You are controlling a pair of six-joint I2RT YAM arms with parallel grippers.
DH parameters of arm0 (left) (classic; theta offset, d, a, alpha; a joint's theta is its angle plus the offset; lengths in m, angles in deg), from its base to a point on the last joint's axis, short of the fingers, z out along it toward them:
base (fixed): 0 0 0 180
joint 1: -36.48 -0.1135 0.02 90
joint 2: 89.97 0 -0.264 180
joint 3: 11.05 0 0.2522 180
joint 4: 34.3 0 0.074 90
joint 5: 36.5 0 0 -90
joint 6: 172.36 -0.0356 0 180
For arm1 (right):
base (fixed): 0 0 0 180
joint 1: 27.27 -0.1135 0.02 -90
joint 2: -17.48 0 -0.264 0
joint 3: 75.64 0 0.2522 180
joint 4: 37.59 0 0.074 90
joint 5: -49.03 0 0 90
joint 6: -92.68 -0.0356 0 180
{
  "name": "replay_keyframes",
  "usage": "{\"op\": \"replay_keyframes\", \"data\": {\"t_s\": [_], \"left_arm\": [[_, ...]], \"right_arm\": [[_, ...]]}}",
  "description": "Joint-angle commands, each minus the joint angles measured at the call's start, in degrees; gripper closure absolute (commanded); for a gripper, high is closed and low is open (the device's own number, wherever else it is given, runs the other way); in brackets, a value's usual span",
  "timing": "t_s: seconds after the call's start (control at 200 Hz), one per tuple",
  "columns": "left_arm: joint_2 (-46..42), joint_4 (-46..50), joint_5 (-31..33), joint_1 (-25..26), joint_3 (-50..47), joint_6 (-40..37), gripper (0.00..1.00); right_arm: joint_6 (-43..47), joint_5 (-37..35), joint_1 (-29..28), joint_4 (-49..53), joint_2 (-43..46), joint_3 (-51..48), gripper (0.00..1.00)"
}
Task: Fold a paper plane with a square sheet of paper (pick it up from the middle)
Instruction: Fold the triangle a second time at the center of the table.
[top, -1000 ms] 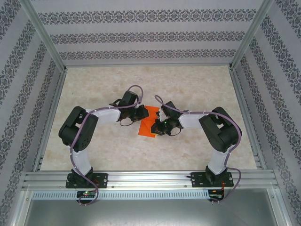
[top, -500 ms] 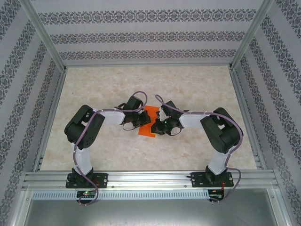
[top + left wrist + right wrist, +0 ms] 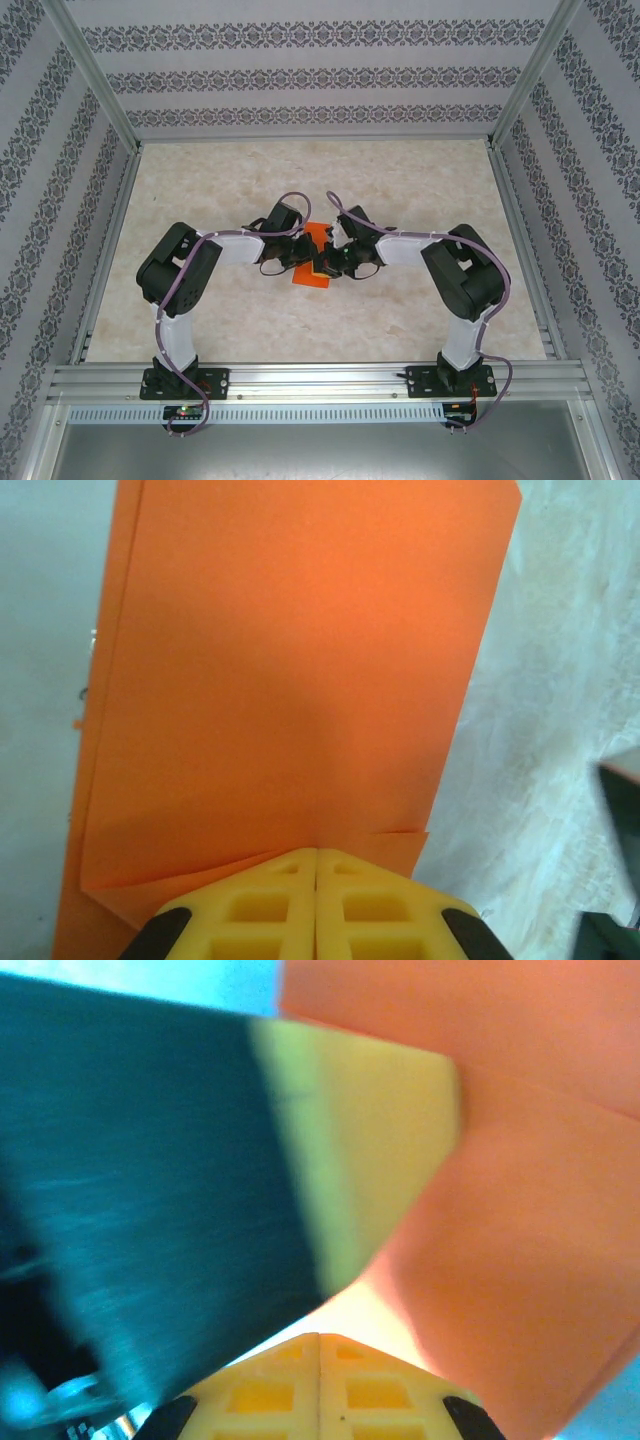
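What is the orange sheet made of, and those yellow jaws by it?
The orange sheet looks like thin matte paper: flat, with sharp creases and folded edges. On the left gripper, the yellow jaws look like moulded plastic or rubber, matte, with square hollows.

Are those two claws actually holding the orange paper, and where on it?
The left claw looks shut on the folded orange paper, pressing on its middle. The right claw is shut too, against the paper; whether it grips cannot be told.
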Motion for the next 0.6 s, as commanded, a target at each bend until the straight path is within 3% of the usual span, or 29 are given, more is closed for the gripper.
{"op": "replay_keyframes", "data": {"t_s": [0.0, 0.594], "left_arm": [[1.36, 2.67, 1.64, 0.74, -1.59, 0.54, 0.92], [1.88, 3.81, 2.86, 0.73, -1.17, 0.46, 0.93]], "right_arm": [[0.61, -4.51, -0.61, 0.19, -2.81, -1.66, 0.97], [-0.4, -1.67, 0.9, -1.58, 4.59, -12.54, 0.95]]}}
